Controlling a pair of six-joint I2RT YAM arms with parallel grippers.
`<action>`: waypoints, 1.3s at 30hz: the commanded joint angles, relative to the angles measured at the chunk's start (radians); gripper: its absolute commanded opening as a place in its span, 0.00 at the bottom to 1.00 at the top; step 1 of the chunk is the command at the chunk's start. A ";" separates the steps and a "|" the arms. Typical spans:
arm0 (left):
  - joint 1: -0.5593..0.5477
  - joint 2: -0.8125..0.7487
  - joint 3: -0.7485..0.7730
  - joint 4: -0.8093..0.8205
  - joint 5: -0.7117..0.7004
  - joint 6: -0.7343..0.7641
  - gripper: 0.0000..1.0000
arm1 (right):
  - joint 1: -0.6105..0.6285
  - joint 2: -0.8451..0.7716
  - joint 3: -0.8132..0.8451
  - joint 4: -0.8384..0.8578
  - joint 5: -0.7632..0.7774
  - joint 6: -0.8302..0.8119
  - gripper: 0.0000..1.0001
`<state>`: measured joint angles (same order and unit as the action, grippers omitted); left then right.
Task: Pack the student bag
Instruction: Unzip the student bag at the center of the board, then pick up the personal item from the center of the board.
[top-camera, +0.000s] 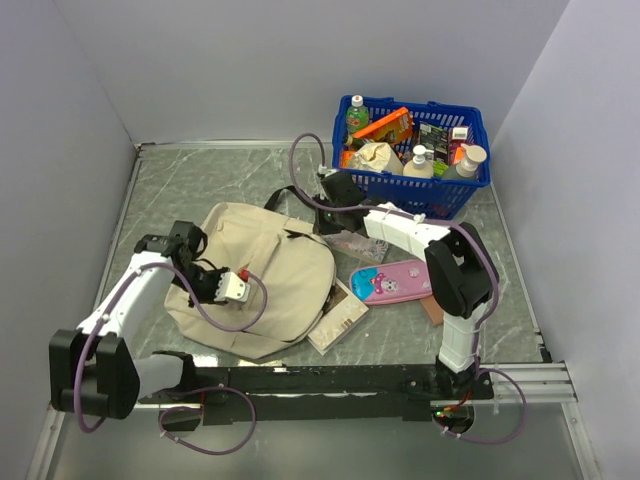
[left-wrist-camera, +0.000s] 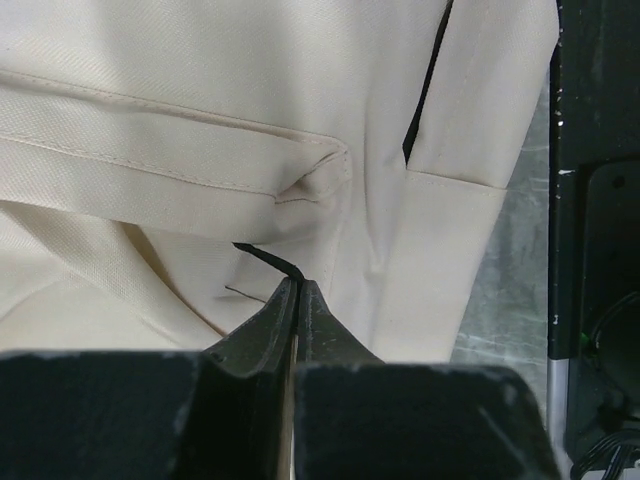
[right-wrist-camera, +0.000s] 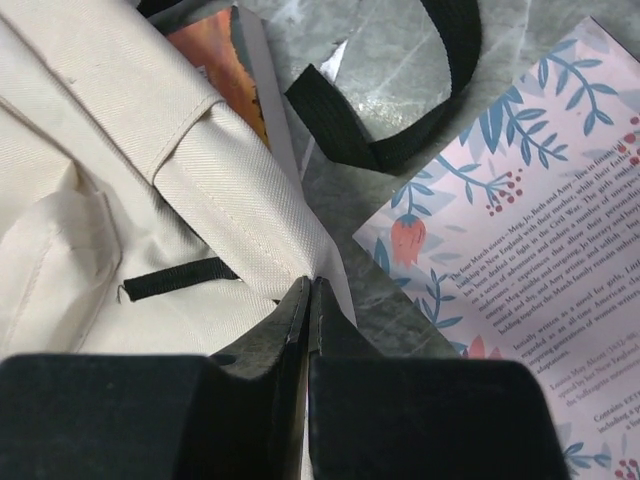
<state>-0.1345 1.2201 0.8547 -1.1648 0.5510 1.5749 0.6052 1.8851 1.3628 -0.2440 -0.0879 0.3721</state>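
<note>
The student bag (top-camera: 262, 275) is a beige backpack lying flat at the table's centre-left, with black straps (top-camera: 283, 197) trailing from its far end. My left gripper (top-camera: 210, 282) rests over the bag's left side. In the left wrist view it (left-wrist-camera: 297, 283) is shut on a thin black zipper pull (left-wrist-camera: 268, 259) against the beige fabric (left-wrist-camera: 200, 120). My right gripper (top-camera: 323, 210) is at the bag's far right corner. In the right wrist view it (right-wrist-camera: 309, 281) is shut on the edge of the bag's fabric (right-wrist-camera: 240, 190), next to a black strap (right-wrist-camera: 400, 140).
A blue basket (top-camera: 470, 190) full of bottles and packets stands at the back right. A pink pencil case (top-camera: 390, 283), a tan notebook (top-camera: 338, 318) and a floral book (right-wrist-camera: 520, 250) lie to the right of the bag. An orange book (right-wrist-camera: 215, 55) pokes out beside the bag.
</note>
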 joint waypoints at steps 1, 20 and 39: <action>0.001 -0.065 -0.035 -0.119 -0.026 -0.045 0.06 | -0.009 0.000 0.078 -0.047 0.214 0.004 0.13; 0.235 -0.165 -0.094 0.634 0.336 -0.923 0.45 | 0.289 -0.035 0.141 -0.189 0.318 0.166 0.59; 0.475 -0.033 -0.149 0.721 0.300 -0.981 0.41 | 0.458 0.212 0.456 -0.234 0.432 0.065 0.51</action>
<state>0.3271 1.1881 0.7044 -0.4675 0.8421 0.5903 1.0527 2.0235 1.7210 -0.4789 0.3313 0.4900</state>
